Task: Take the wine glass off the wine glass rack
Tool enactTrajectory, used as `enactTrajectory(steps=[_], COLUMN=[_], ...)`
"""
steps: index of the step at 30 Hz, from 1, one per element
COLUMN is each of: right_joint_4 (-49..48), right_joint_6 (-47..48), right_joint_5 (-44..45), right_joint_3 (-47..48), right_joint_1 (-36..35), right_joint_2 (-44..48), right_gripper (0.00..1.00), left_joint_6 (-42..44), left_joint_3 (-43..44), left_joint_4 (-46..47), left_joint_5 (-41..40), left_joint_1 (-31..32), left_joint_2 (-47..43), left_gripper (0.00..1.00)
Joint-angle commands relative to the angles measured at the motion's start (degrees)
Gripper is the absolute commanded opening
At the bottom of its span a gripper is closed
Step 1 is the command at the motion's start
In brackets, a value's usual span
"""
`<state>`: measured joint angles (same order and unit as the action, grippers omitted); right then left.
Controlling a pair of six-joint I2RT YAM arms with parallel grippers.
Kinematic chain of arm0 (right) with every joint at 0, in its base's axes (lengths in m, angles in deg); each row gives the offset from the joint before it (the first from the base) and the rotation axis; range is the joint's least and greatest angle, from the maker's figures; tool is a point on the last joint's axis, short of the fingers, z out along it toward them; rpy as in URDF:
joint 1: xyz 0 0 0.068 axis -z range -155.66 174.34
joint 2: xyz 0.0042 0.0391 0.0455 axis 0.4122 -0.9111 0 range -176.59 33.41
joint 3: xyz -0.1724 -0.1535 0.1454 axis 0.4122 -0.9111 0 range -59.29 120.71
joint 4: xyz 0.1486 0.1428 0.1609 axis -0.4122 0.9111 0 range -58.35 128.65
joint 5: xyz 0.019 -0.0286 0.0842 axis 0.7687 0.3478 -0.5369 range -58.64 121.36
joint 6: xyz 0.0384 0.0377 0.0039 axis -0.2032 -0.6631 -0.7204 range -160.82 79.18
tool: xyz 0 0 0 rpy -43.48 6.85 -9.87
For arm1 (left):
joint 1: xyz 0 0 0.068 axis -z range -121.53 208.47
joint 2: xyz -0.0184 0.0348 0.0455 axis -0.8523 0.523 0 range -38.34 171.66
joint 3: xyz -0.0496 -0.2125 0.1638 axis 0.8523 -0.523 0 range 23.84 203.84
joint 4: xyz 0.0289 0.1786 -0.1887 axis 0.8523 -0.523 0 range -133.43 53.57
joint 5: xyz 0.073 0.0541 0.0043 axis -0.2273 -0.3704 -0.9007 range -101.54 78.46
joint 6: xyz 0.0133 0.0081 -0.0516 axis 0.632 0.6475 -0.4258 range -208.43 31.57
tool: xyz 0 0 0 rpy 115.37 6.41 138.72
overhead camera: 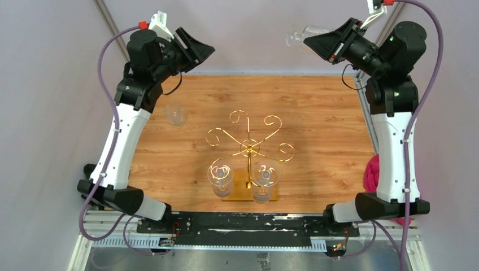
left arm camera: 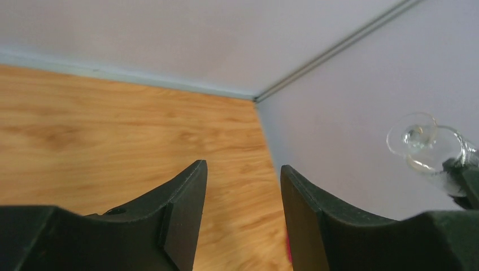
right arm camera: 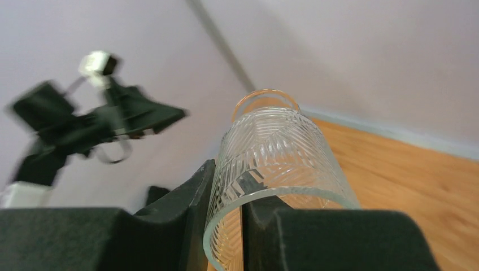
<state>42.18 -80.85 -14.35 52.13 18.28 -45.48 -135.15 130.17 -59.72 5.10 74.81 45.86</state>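
Raised beyond the wine glass rack (overhead camera: 248,148), the right gripper (right arm camera: 227,195) pinches a wine glass (right arm camera: 277,147) by its wall, seemingly to carry it clear; the left gripper (left arm camera: 243,166) is spread, empty.

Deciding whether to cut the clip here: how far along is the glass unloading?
Done: a first glass sits on the table, off the wine glass rack; the left gripper is open and empty. In hand: the right gripper holds a second glass raised clear of the rack. Left: two more glasses hang from the rack's near arms.
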Motion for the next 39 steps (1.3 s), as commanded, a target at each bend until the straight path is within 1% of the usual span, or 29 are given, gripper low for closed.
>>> enactTrajectory(steps=[1,2,4,7,10,12,18,20,24,28,39], right_joint_4=[32.18,35.10,41.06,47.75,50.14,50.37,49.79,49.11,46.75,46.52,42.59], right_joint_6=[19.99,22.00,25.63,30.07,32.65,33.58,35.68,36.19,36.76,36.82,36.99], right_joint_5=[14.45,17.63,24.54,34.31,40.99,43.47,45.05,45.37,44.82,44.36,44.31], right_joint_3=[3.95,5.41,8.83,13.93,14.88,13.79,9.96,9.10,7.73,8.20,1.39], right_joint_1=[5.21,5.45,5.53,5.54,5.51,5.53,5.49,7.16,7.62,7.69,7.65], right_joint_2=[-7.87,-9.98,-14.49,-21.14,-25.55,-27.70,-33.77,-35.70,-39.07,-42.80,-44.89], right_gripper=[0.00,0.00,0.00,0.00,0.00,0.00,0.00,0.00,0.00,0.00,0.00], left_joint_6=[13.99,14.76,16.50,18.72,19.13,19.17,20.11,19.88,19.78,19.91,19.42], left_joint_3=[-1.20,-1.63,-2.20,-3.86,-8.03,-10.80,-16.19,-17.46,-18.42,-18.43,-19.22], left_joint_4=[-21.58,-22.55,-24.57,-26.10,-26.02,-25.95,-26.03,-26.02,-25.94,-25.93,-24.79], left_joint_5=[-15.61,-16.44,-21.33,-25.86,-27.05,-27.66,-28.73,-28.25,-27.59,-27.64,-27.24], left_joint_1=[0.09,0.28,1.18,3.31,4.57,5.39,6.16,6.16,6.16,6.16,6.16], left_joint_2=[-3.27,-4.03,-5.57,-8.42,-11.99,-14.25,-17.77,-18.47,-18.92,-19.02,-17.90], left_gripper=[0.56,0.55,0.55,0.55,0.56,0.57,0.59,0.59,0.61,0.61,0.62])
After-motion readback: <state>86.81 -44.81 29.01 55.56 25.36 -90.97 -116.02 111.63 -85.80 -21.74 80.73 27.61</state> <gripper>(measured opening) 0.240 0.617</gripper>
